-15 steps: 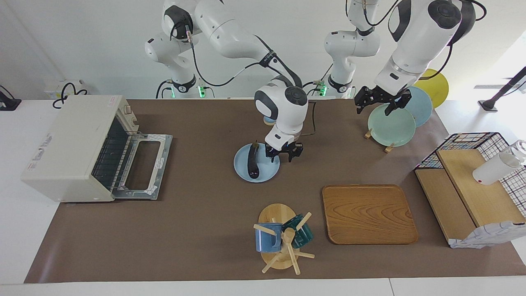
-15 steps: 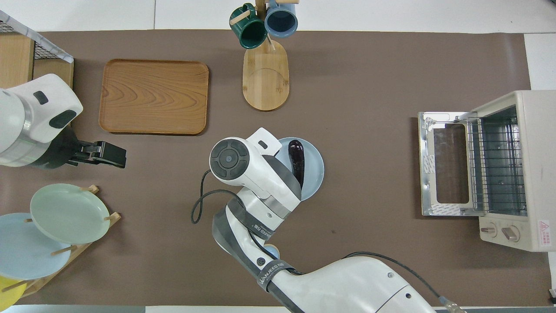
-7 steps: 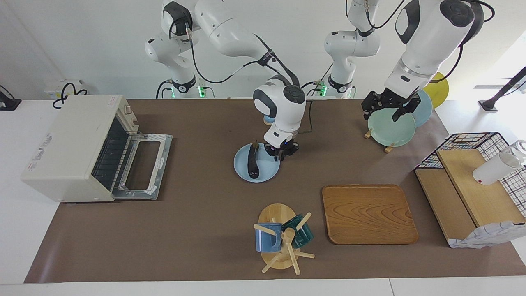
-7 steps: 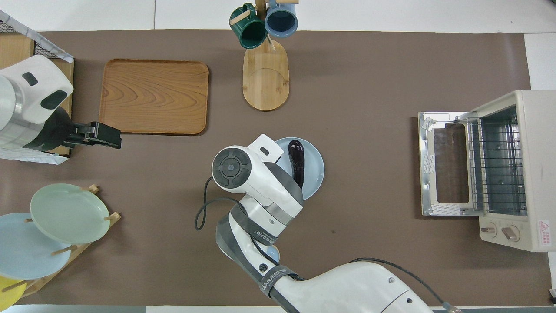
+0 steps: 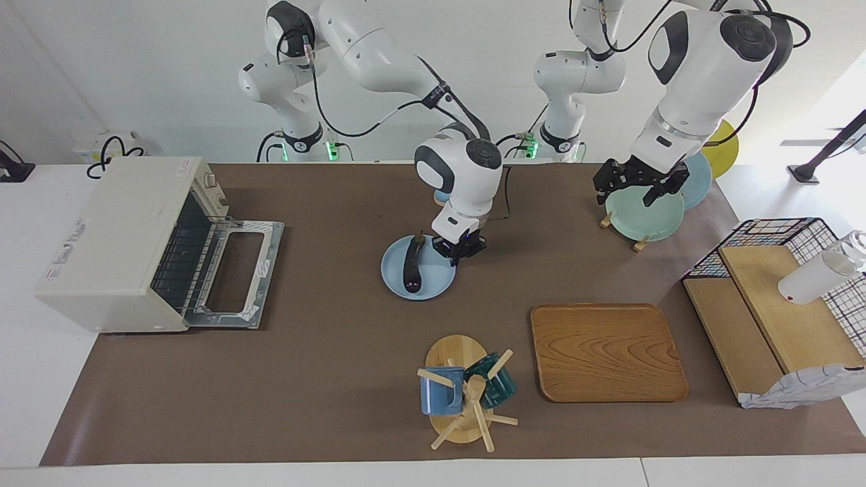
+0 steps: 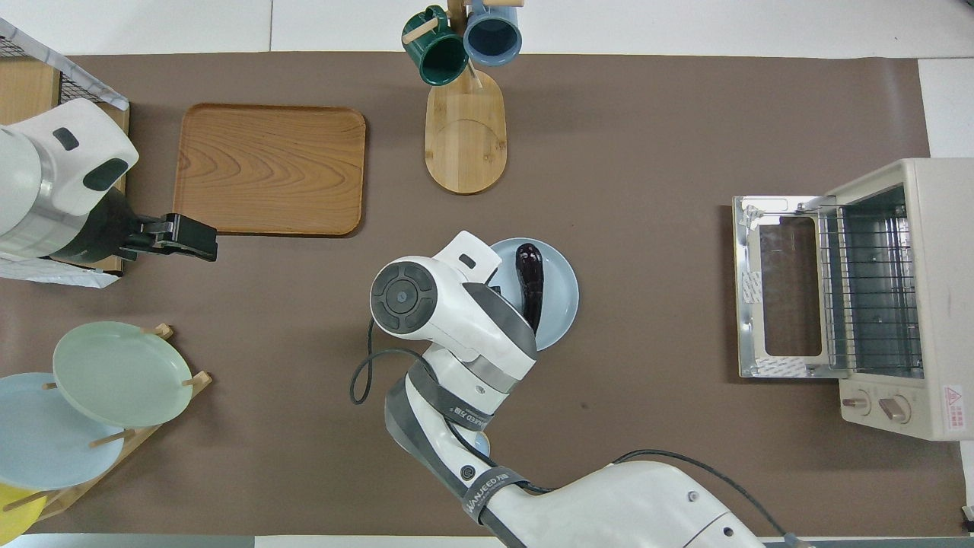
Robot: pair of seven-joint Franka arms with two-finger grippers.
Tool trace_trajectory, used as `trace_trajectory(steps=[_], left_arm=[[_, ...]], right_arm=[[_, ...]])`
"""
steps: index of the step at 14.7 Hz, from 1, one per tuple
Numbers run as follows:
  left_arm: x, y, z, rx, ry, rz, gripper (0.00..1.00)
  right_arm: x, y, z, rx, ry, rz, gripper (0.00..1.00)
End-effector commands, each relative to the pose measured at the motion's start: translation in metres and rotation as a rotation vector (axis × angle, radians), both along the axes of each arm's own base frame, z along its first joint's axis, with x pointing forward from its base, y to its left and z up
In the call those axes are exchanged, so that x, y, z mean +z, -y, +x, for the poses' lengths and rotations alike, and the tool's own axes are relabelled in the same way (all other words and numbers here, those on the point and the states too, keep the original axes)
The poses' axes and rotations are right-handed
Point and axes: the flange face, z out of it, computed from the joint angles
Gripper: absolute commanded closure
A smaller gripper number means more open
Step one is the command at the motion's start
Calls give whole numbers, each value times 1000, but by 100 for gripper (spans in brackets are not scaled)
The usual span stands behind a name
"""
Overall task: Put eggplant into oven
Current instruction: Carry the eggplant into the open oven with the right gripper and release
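Note:
The dark purple eggplant (image 5: 411, 269) (image 6: 531, 283) lies on a light blue plate (image 5: 436, 282) (image 6: 561, 298) in the middle of the table. My right gripper (image 5: 459, 253) is down at the plate's rim on the side toward the left arm's end, shut on the rim beside the eggplant. In the overhead view its own wrist hides it. The off-white oven (image 5: 111, 230) (image 6: 924, 228) stands at the right arm's end with its door (image 5: 237, 270) folded down and the wire rack showing. My left gripper (image 5: 639, 188) (image 6: 190, 237) hangs open in the air by the plate rack.
A wooden plate rack with a green plate (image 5: 643, 213) and other plates stands at the left arm's end near the robots. A wooden tray (image 5: 605, 352), a mug tree with two mugs (image 5: 463, 392) and a wire basket with wooden boards (image 5: 778, 304) lie farther out.
My right gripper came down and shut on the plate's rim, and the plate with the eggplant slid a little toward the oven. The left gripper shifted slightly over the plate rack.

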Motion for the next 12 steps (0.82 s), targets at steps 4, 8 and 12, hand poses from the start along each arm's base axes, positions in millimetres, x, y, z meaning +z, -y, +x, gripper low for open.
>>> trace_trajectory(steps=[4, 8, 12], left_arm=[[1, -4, -3, -17, 18, 43, 0], [1, -3, -3, -19, 18, 43, 0], [3, -5, -3, -15, 16, 43, 0]], right_arm=[[64, 91, 49, 86, -98, -141, 100], [123, 233, 81, 101, -183, -140, 100], [125, 339, 57, 106, -250, -120, 100]])
